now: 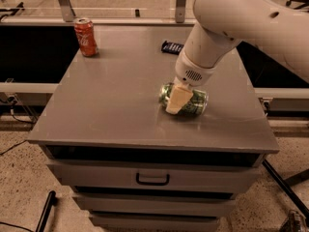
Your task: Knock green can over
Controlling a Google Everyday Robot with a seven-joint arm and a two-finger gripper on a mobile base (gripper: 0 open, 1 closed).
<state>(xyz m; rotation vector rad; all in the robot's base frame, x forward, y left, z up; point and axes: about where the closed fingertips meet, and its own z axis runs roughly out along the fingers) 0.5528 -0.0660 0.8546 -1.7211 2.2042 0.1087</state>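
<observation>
The green can (197, 105) lies on its side on the grey cabinet top (111, 100), right of centre, its silver end facing left. My gripper (178, 100) comes down from the big white arm (227, 23) at the upper right. Its cream tip sits right against the near side of the can and covers the can's middle left part. The rest of the gripper is hidden behind the wrist and the can.
A red cola can (86, 36) stands upright at the back left corner. A small dark flat object (172, 47) lies at the back, behind the arm. Drawers with a black handle (152, 179) are below the top. The right edge of the cabinet top is near the can.
</observation>
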